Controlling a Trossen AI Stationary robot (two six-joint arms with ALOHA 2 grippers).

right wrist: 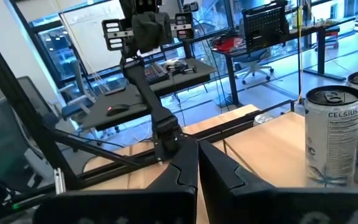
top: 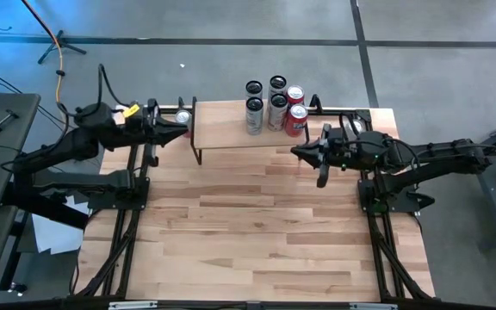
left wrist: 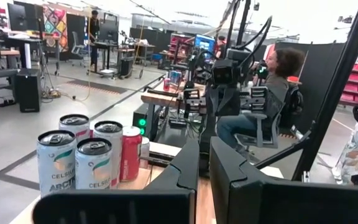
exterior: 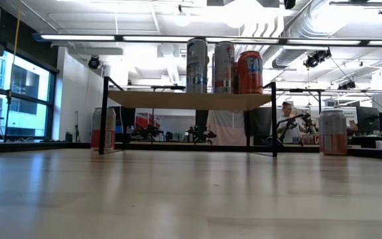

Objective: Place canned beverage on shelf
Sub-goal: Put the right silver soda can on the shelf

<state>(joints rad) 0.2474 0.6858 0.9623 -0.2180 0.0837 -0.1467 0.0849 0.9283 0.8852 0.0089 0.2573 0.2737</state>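
The shelf [top: 231, 129] [exterior: 191, 99], a light wood top on thin black legs, stands at the table's far edge. Several cans [top: 275, 105] [exterior: 223, 66], silver and red, stand upright on its right end; they also show in the left wrist view [left wrist: 76, 158], and two silver cans show in the right wrist view. My left gripper [top: 186, 133] [left wrist: 204, 168] hovers shut just off the shelf's left end, pointing level. My right gripper [top: 296, 152] [right wrist: 197, 168] hovers shut near the shelf's right front, also level. Neither holds anything.
One can [exterior: 103, 128] [top: 182, 115] stands on the table by the shelf's left legs, close to my left gripper. Another can [exterior: 332, 131] stands on the table to the right of the shelf. The wooden table [top: 257, 232] spreads toward the near edge. A person [left wrist: 278, 81] sits beyond the table.
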